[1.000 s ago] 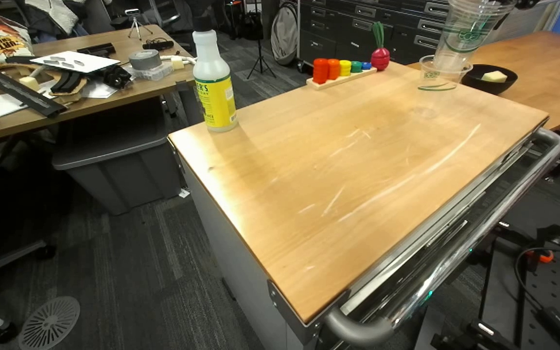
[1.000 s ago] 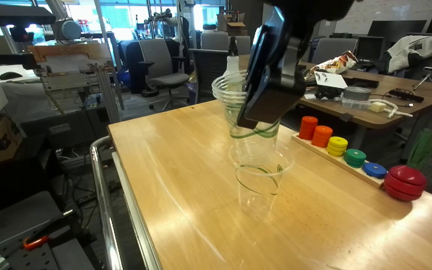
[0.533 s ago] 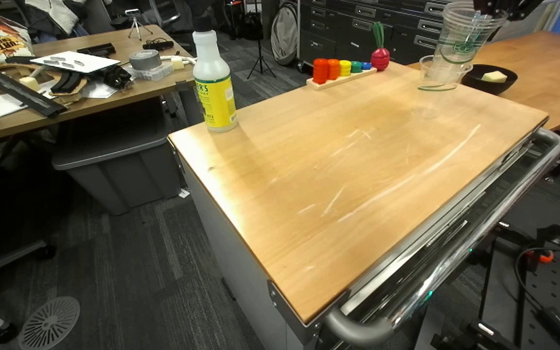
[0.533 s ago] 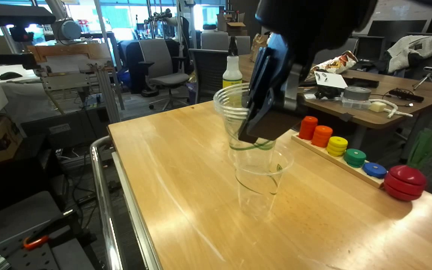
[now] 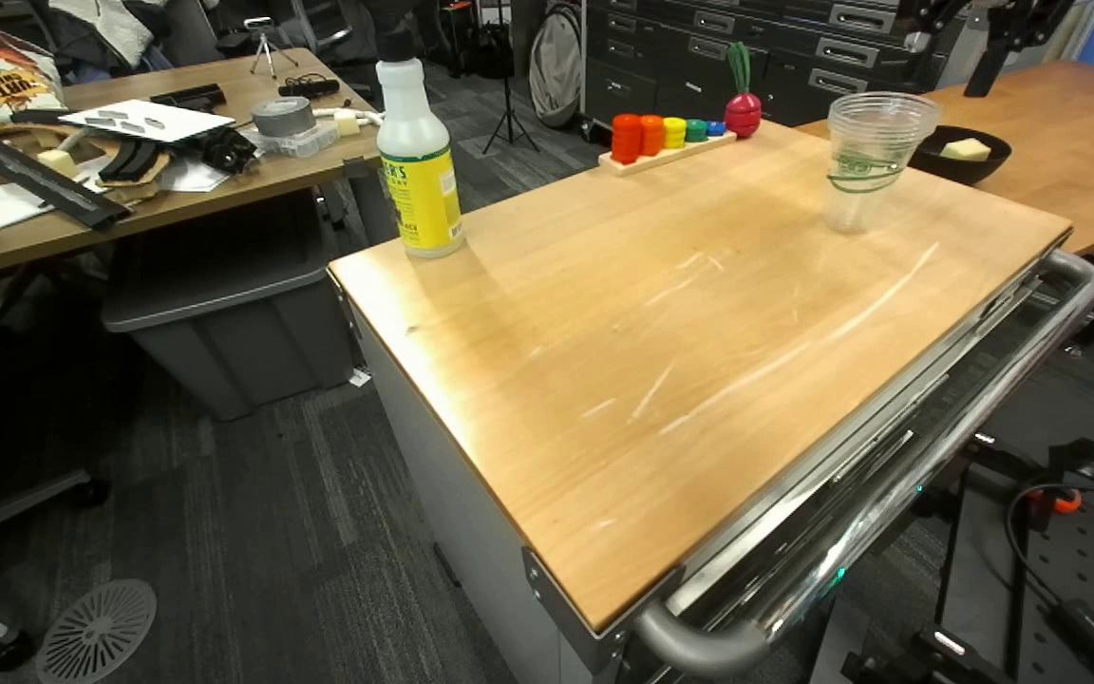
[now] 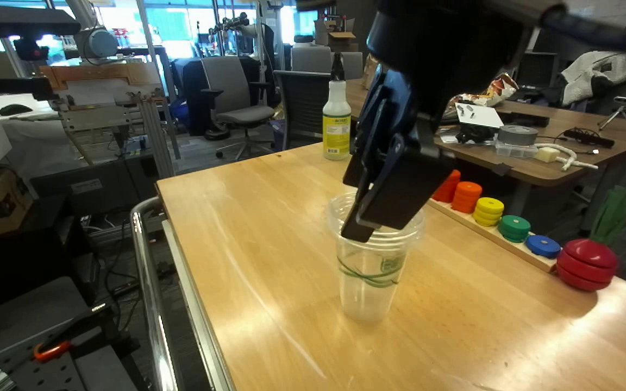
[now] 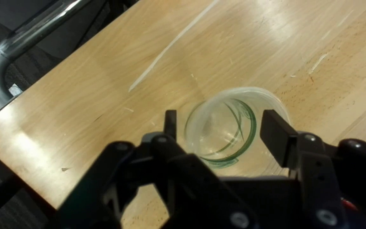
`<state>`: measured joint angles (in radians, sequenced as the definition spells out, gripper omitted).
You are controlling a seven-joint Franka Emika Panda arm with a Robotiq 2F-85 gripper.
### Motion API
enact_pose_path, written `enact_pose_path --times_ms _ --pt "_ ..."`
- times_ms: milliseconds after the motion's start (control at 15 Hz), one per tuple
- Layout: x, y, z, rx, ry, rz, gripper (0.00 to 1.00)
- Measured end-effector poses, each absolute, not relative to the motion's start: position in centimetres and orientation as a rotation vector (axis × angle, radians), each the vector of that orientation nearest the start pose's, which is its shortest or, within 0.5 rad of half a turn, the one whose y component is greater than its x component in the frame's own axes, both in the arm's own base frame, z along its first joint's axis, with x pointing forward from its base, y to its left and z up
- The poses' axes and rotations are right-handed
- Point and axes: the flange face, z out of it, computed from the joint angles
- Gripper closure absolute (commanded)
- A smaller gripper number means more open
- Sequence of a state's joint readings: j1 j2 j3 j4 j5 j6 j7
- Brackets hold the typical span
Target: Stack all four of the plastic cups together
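Standing nested and upright on the worktop, the clear plastic cups occupy the space just below the claw, whose two jaws stand wide apart.

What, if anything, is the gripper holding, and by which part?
Nothing is held: the gripper is open, and the plastic cups stand nested on the wooden tabletop.

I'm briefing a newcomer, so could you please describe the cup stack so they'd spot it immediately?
On the pale wooden top, look between the row of coloured discs and the metal handlebar. The cup stack stands there: clear, nested and green-banded, unlike the yellow-labelled bottle.
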<state>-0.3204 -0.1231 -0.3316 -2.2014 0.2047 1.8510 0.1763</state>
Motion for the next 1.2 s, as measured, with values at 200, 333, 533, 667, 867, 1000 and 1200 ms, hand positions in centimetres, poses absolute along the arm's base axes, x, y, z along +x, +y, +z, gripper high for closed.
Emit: enact_pose_path --times_ms 200,333,533,667,867,1000,1200 --pt "38.9 -27.8 42.3 -2.586 1.235 0.239 0.00" --pt "38.9 -27.1 43.6 -2.642 1.203 0.215 0.00" --pt "39.1 -23.9 47.0 -2.790 1.110 0.203 0.01" --pt "39.2 -20.5 50.1 -2.906 1.033 0.178 0.00" --pt "39.2 -14.9 55.0 -3.067 0.908 0.091 0.00" --pt "39.2 -11.8 57.6 -3.146 0.831 0.026 0.00" --pt "39.2 -8.4 60.7 -3.216 0.728 -0.082 0.00"
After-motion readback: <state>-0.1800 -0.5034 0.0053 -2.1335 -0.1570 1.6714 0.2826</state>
